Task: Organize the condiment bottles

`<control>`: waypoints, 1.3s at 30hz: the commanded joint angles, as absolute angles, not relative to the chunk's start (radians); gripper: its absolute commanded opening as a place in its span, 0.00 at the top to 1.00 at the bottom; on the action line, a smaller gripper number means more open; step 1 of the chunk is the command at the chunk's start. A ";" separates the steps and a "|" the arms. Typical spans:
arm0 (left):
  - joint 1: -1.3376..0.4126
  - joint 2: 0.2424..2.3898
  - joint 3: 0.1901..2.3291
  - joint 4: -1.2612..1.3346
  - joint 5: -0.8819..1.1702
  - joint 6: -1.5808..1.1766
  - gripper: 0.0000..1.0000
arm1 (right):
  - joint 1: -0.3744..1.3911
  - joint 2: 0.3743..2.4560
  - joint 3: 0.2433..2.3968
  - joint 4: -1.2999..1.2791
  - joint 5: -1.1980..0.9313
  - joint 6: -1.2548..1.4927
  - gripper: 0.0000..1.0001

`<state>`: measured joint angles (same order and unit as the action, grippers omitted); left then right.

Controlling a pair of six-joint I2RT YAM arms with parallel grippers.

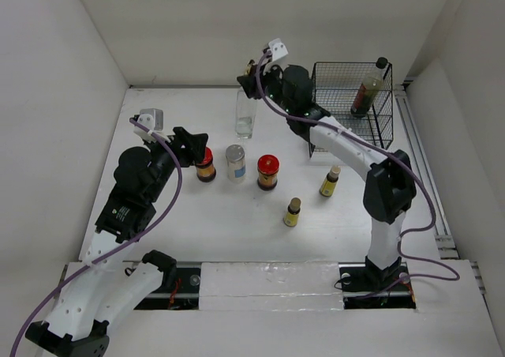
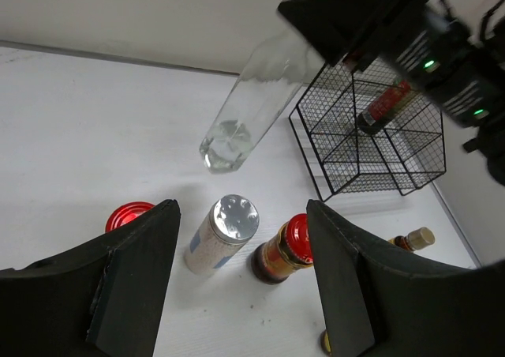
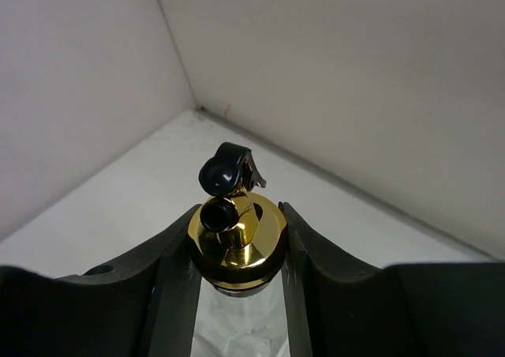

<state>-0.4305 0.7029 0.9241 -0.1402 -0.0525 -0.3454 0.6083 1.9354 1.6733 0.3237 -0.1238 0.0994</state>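
My right gripper (image 3: 237,250) is shut on the gold cap (image 3: 235,238) of the tall clear bottle (image 1: 245,114), at the back middle of the table. I cannot tell whether its base touches the table. The dark black-capped bottle (image 1: 368,88) leans inside the black wire basket (image 1: 387,120). My left gripper (image 1: 192,147) is open and empty beside the left red-lidded jar (image 1: 206,166). The silver-lidded shaker (image 1: 235,163) and the second red-lidded jar (image 1: 267,171) stand in a row to its right. Two tiny yellow bottles (image 1: 293,212) (image 1: 330,182) stand nearer the front.
The basket stands at the back right, next to the right wall, with the right arm (image 1: 347,144) reaching past its front. White walls enclose the table on three sides. The left wrist view shows the shaker (image 2: 222,231) and a red jar (image 2: 282,250) between my fingers.
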 commanded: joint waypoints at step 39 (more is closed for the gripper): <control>-0.433 0.716 0.917 -0.104 -0.026 -0.337 0.39 | 0.135 1.916 2.239 0.170 0.002 0.049 0.85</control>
